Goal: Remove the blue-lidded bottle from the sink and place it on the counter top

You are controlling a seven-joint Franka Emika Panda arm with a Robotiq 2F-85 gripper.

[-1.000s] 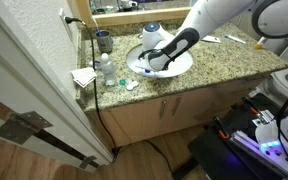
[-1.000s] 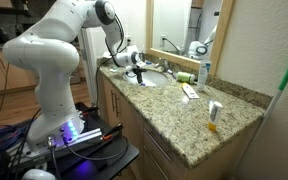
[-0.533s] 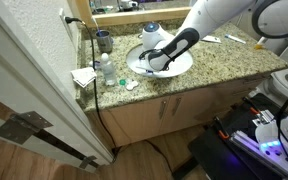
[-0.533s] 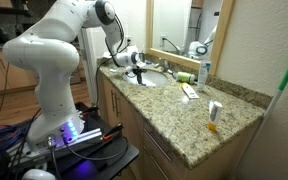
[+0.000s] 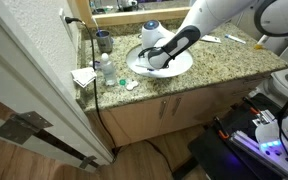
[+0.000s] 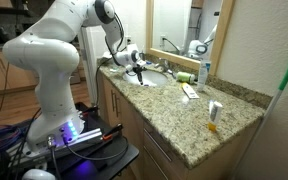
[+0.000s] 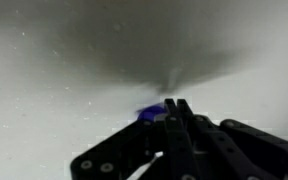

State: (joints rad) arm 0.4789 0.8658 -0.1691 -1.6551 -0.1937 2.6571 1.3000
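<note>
The jaws have moved: gripper [image 7: 174, 104] inside the sink [image 5: 185, 63], jaws narrow. The blue-lidded bottle [image 7: 151, 113] shows at its tips; grasp unconfirmed.

Soft, warm light fills the room. In both exterior views the counter top [image 5: 224, 62] is lit evenly, with no hard shadow on it, and the white sink [image 5: 184, 60] around the gripper [image 5: 147, 60] looks bright, almost washed out. These two views are small and a little grainy. Low down, well apart from the gripper, a violet-blue glow [image 6: 72, 130] shines strongly and bleeds over its surroundings.

The wrist view is dim and very blurred. The fingers [image 7: 184, 125] are black shapes with visible screw heads. A broad grey shadow lies on the basin just beyond the fingertips, and the blue-lidded bottle [image 7: 152, 113] beside them is only a blue smudge.
</note>
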